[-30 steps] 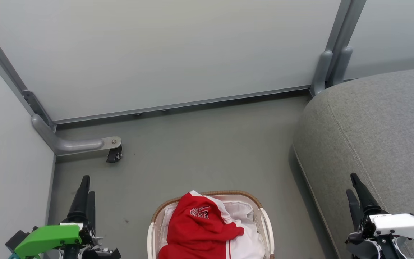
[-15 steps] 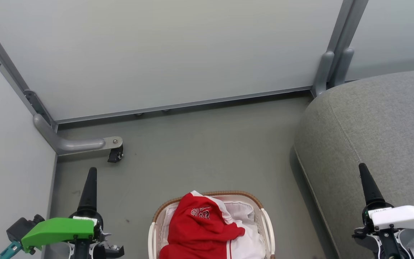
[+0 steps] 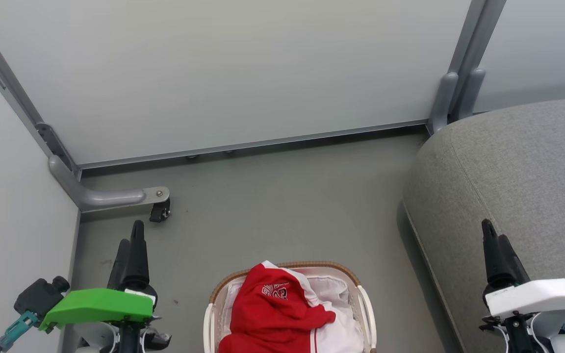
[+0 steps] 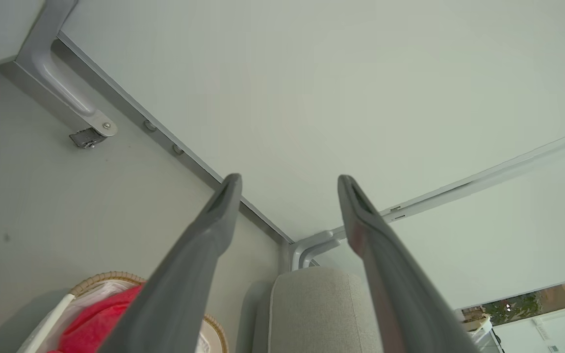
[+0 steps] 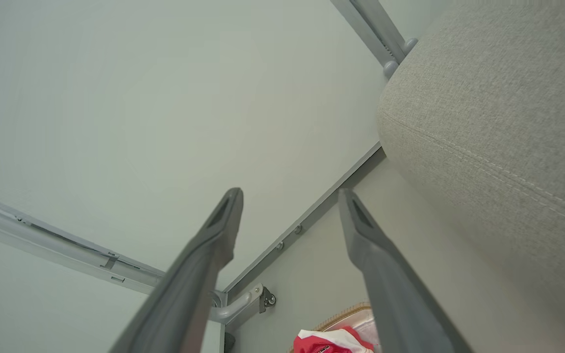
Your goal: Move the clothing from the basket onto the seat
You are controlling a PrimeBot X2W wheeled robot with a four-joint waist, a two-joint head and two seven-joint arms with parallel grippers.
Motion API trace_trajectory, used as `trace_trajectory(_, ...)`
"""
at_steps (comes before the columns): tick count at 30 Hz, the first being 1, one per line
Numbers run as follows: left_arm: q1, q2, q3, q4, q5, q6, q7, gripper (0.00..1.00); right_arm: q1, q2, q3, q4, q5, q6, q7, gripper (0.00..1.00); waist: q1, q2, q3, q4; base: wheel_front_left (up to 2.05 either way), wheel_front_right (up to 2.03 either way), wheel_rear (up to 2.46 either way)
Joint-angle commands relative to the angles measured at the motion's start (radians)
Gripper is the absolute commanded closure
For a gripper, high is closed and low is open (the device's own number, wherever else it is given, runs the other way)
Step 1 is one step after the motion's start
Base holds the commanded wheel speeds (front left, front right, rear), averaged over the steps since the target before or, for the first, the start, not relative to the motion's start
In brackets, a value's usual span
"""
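The clothing [image 3: 268, 314], red with white panels and lettering, lies heaped in the basket [image 3: 334, 267] at the bottom middle of the head view. The grey seat [image 3: 523, 176] rises to the right of it. My left gripper [image 3: 131, 234] hangs open over the floor left of the basket, holding nothing. My right gripper [image 3: 493, 231] is open and empty above the seat's near edge. In the left wrist view the open gripper [image 4: 288, 177] points at the wall, with the clothing [image 4: 101, 323], the basket [image 4: 96, 279] and the seat [image 4: 312, 309] below. The right wrist view's open gripper [image 5: 290, 192] has the seat [image 5: 498, 113] to its right and the clothing [image 5: 326, 343] at the bottom.
Pale wall panels in grey metal frames close off the far and left sides. A metal foot with a black caster [image 3: 157, 208] juts onto the grey floor at the left corner. A white liner cloth [image 3: 334, 289] shows in the basket beside the red fabric.
Both grippers have twisted at the wrist and risen a little, staying open. The clothing and basket have not moved; the camera has shifted slightly.
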Motion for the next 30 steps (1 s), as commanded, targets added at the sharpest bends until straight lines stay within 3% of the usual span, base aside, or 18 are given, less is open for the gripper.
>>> trace_trajectory(1, -0.015, 0.006, -0.008, -0.016, 0.047, 0.001, -0.010, 0.00, 0.005, -0.008, 0.004, -0.017, -0.054, 0.000, -0.011, 0.00, 0.0000, 0.0000, -0.001, 0.001, 0.00, 0.00, 0.00)
trace_trajectory(14, 0.010, 0.008, -0.037, -0.001, 0.284, 0.014, -0.052, 0.00, 0.024, -0.010, 0.007, -0.021, -0.274, 0.000, -0.053, 0.00, 0.0000, 0.0000, -0.005, 0.010, 0.00, 0.00, 0.00)
trace_trajectory(30, 0.024, 0.009, -0.068, 0.042, 0.458, 0.030, -0.097, 0.00, 0.042, -0.012, 0.017, -0.011, -0.497, 0.000, -0.098, 0.00, 0.0000, 0.0000, -0.011, 0.021, 0.00, 0.00, 0.00)
